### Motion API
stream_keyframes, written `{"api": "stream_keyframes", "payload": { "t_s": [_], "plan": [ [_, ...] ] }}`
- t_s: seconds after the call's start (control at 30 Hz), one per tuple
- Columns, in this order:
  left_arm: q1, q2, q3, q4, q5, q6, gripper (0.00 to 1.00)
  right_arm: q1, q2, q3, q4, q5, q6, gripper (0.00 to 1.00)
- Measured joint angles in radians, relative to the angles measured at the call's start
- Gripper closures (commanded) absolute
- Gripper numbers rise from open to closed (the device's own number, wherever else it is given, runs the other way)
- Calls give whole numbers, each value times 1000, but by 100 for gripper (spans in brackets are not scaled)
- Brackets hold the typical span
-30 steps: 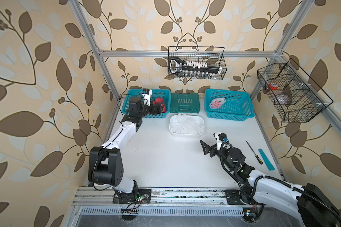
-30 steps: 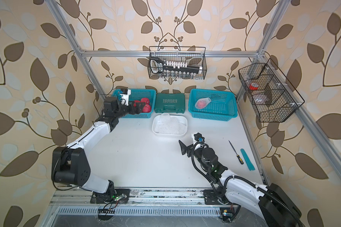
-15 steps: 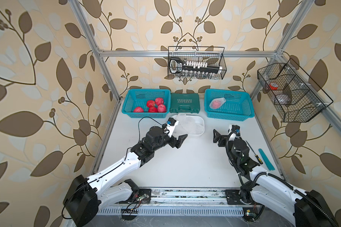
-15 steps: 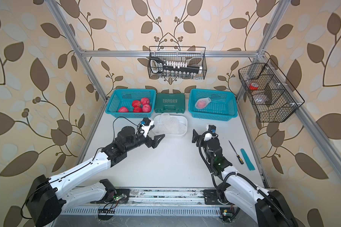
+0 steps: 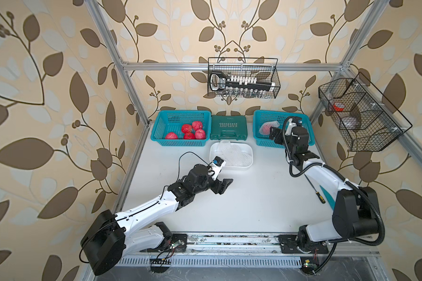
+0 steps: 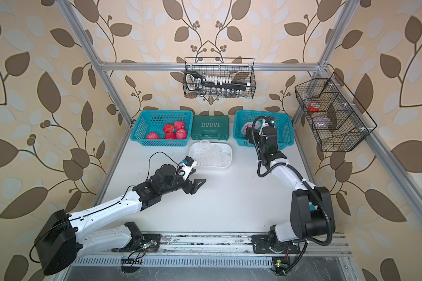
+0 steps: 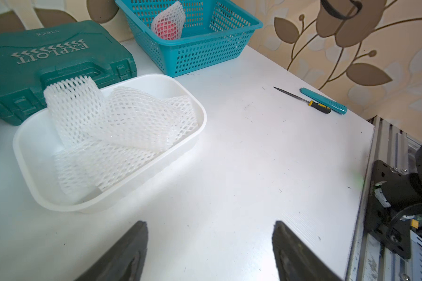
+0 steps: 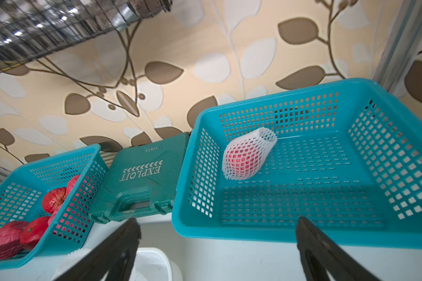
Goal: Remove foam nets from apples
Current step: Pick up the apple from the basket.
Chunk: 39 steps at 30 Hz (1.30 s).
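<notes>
White foam net (image 8: 266, 137) sleeves one apple (image 8: 241, 159) in the teal basket (image 8: 351, 233) just right of the green case (image 8: 141, 180), its loose open end pointing away from the case. Right gripper (image 8: 216, 222), jaws wide apart and empty, hangs at that basket's front rim facing it; the left gripper (image 7: 210, 223), likewise apart, sits well in front of the case, farther off.

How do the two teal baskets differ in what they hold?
The left basket holds five apples; the right basket holds one apple. The left basket's apples are bare and red; the right basket's apple wears a white foam net and looks paler. Both baskets are teal, perforated and rectangular.
</notes>
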State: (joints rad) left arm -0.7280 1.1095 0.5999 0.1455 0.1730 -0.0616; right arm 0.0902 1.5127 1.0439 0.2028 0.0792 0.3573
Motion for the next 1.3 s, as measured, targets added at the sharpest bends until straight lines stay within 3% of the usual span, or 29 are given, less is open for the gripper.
{"api": "stream_keyframes", "payload": {
  "t_s": [0.2,0.43,0.93,1.3],
  "plan": [
    [-6,0,0,-4,-18,-1,11,-100,159,177,-127,-145,-35,1],
    [-6,0,-3,-6,-32,-1,10,-141,386,354,-238,-268,-19,1],
    [-6,10,-4,3,-33,-9,9,-148,781,872,-473,-293,107,1],
    [-6,44,-6,17,-24,-23,9,-110,901,986,-544,-289,158,0]
  ]
}}
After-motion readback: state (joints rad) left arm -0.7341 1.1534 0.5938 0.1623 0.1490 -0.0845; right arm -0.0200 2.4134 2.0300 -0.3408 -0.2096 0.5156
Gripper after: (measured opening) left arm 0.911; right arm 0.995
